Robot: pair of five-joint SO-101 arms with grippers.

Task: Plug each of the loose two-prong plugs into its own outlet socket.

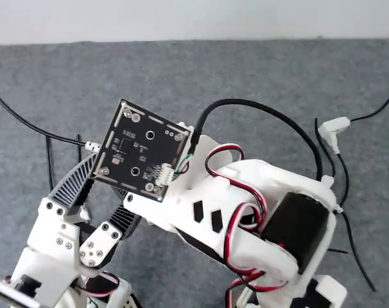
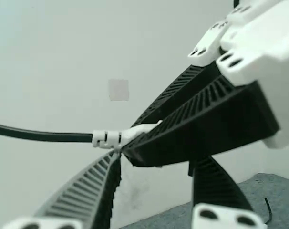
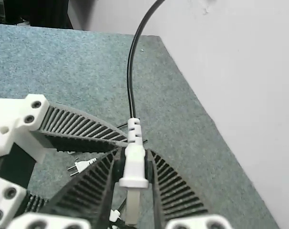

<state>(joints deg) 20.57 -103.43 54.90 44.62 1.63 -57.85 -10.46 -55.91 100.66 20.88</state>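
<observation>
A white two-prong plug [image 3: 133, 164] on a black cable is held up off the grey mat, and my right gripper [image 3: 134, 153] is shut on its body. From the left wrist view the same plug [image 2: 111, 138] pokes out of the right gripper's black ribbed fingers [image 2: 197, 129]. My left gripper [image 2: 156, 162] is open around them, and one of its fingers [image 2: 94, 188] touches the plug near the strain relief. In the high view the plug [image 1: 90, 147] shows beside the right arm's camera board [image 1: 143, 151].
A second white plug [image 1: 332, 131] on a black cable lies on the mat at the far right. A small loose two-prong plug [image 3: 80, 166] lies on the mat below the grippers. Black cables [image 1: 348, 212] run across the mat. A white wall borders the mat's far edge.
</observation>
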